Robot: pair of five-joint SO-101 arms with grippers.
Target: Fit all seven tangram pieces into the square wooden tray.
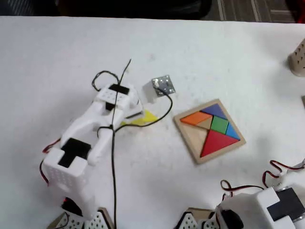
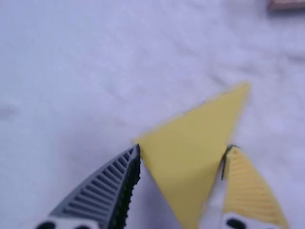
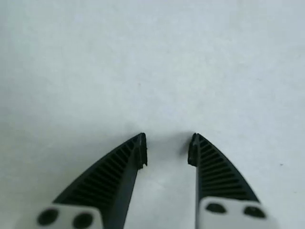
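The square wooden tray (image 1: 193,137) lies right of centre, holding orange, purple, green, blue and red pieces, with a bare triangular space on its left side. A yellow triangle (image 1: 144,117) rests on the white table to the left of the tray. In the left wrist view my left gripper (image 2: 181,152) is shut on the yellow triangle (image 2: 190,138), one finger against each of two edges. From above, my left gripper (image 1: 137,113) sits at the triangle's left end. My right gripper (image 3: 167,148) is open over bare table, and its arm (image 1: 267,207) is at the front right corner.
The small shiny square of the left wrist camera sits to the right of and behind the left gripper. Black cable (image 1: 113,157) trails along the left arm. A beige cup-like holder with holes stands at the far right edge. Arm bases occupy the front edge.
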